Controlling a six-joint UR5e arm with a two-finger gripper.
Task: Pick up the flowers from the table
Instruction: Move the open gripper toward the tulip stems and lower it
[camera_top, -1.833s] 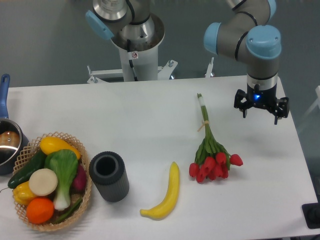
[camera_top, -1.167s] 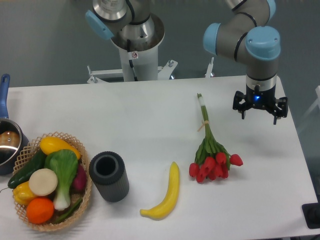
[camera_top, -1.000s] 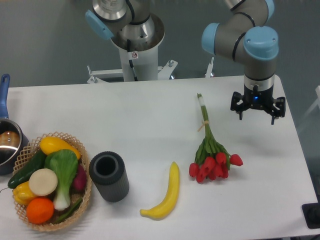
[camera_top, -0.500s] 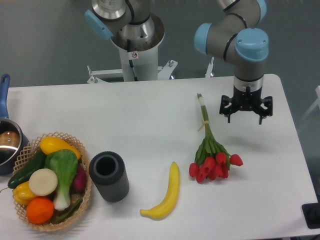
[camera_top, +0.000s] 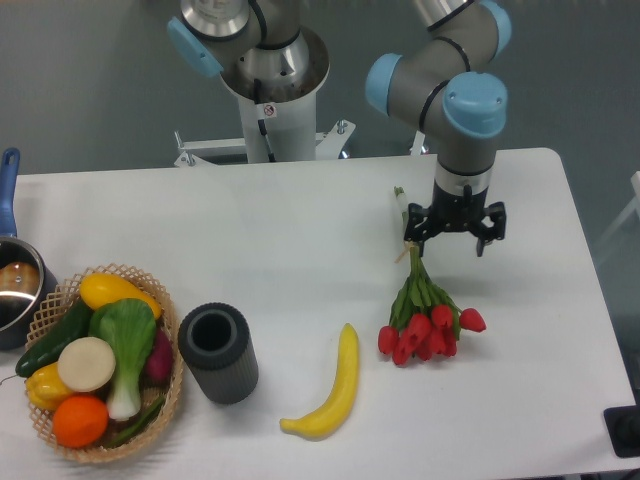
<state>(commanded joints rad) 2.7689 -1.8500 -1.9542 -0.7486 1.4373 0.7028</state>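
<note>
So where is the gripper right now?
The gripper hangs over the right half of the table, open, above the stems of the flowers, with the banana lying further toward the front.

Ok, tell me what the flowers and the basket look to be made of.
The flowers: probably plastic or fabric; the red buds are uniform and slightly glossy, the stems stiff.
The basket: woven wicker or rattan, matte tan, with an open lattice rim.

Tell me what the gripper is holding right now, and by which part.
Nothing. The gripper is open above the stems of the flowers, which lie flat on the table; no finger is closed on them.
</note>
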